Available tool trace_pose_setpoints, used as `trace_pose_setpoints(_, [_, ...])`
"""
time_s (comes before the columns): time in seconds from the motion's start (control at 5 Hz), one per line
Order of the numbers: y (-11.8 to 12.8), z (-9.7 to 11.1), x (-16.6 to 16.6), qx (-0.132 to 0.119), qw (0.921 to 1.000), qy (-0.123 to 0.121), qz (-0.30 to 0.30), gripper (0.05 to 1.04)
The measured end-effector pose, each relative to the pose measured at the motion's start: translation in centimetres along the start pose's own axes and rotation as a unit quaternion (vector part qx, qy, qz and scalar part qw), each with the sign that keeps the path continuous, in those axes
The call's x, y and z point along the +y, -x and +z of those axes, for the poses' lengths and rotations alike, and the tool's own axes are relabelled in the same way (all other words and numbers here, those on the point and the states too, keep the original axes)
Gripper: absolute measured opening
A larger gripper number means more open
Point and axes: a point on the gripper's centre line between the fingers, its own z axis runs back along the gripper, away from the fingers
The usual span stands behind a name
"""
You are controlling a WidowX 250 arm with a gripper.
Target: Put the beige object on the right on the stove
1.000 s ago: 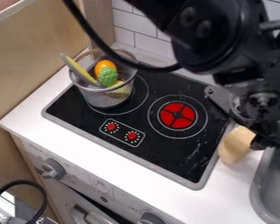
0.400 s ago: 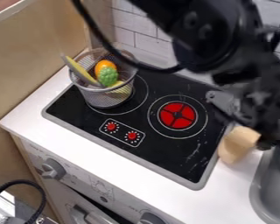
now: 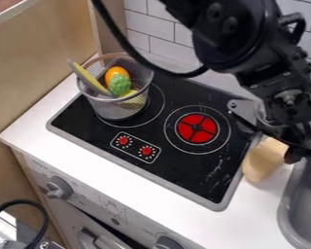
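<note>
Pincer [image 3: 272, 141] hangs over the beige object [image 3: 262, 163] right of the stove [image 3: 184, 176]; spread or pinching, I cannot tell.

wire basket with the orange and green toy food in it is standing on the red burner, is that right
Not quite: the camera view shows the wire basket standing on the black burner, beside the red burner and not on it. The orange toy food and green toy food are in it, as you say.
</note>
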Motion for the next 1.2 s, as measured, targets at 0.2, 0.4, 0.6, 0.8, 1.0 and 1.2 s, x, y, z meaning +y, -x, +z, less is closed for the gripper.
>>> trace_pose_setpoints(0.2, [-0.3, 0.0, 0.0, -0.011, 0.9999, 0.0, -0.004, 0.999])
trace_pose_setpoints(0.4, [0.3, -0.3, 0.4, -0.014, 0.9998, -0.008, -0.009, 0.999])
trace_pose_setpoints(0.6, [0.5, -0.5, 0.1, -0.013, 0.9998, -0.011, -0.005, 0.999])
trace_pose_setpoints(0.8, [0.7, -0.7, -0.1, -0.015, 0.9998, -0.015, 0.0, 0.999])
trace_pose_setpoints(1.0, [0.6, -0.6, -0.3, -0.02, 0.9996, -0.014, 0.013, 0.999])
trace_pose_setpoints(1.2, [0.7, -0.6, -0.7, -0.028, 0.9993, -0.015, 0.021, 0.999])
